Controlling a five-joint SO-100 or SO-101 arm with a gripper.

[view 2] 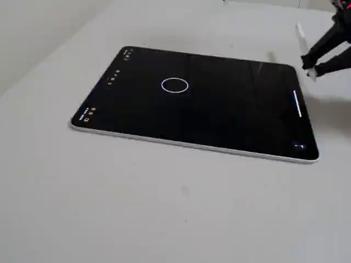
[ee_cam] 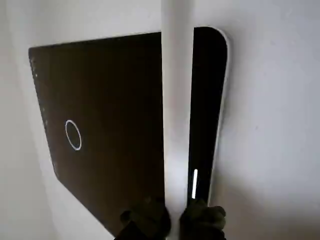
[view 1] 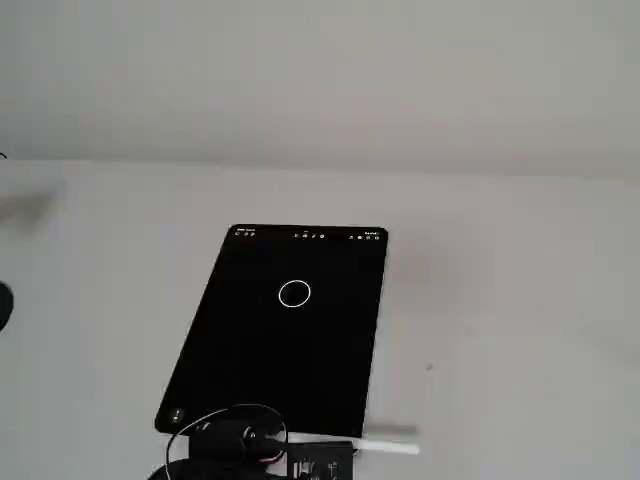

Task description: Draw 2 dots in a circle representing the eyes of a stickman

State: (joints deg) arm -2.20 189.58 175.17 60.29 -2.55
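Black-fingered, the tool (ee_cam: 172, 220) is clamped on a slim white stylus (ee_cam: 177, 100) near the short edge of the flat black tablet (view 2: 219, 118) on the pale surface (view 2: 164, 208), its thin white circle (view 2: 175, 85) farther on, empty inside.

A thin white circle (view 1: 294, 293) glows on the black screen, seemingly empty inside

The tablet (view 2: 219, 118) has a glossy black glass screen, smooth enough to catch faint reflections, edged by a thin silvery rim that looks like metal. It lies on a matt, smooth off-white tabletop (view 2: 164, 208). The white stylus (ee_cam: 177, 100) looks like smooth plastic; the dark jaws look matt.
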